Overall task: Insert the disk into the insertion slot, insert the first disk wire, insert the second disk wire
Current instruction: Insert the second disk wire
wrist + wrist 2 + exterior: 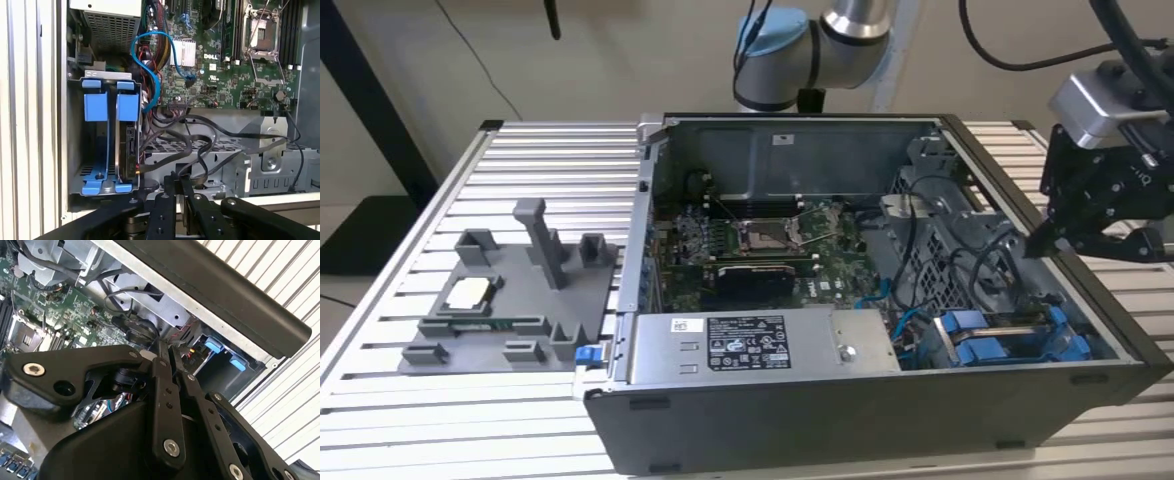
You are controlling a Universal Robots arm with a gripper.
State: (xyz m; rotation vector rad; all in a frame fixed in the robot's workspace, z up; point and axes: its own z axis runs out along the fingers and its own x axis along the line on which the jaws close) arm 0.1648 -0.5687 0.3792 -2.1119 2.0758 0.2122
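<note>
edgewise, blue-framed disk [128, 150] in slot [74, 135]

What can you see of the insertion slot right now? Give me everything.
The insertion slot is a grey sheet-metal bay in the case's corner, to the exterior view's right of the power-supply box. Blue plastic guides stand side by side at one end, with blue rails running its length. In the first wrist view one lane looks empty. The other holds what looks like the disk, edge-on. Black cables pass close beside it, but I cannot tell whether any is plugged in.
</note>
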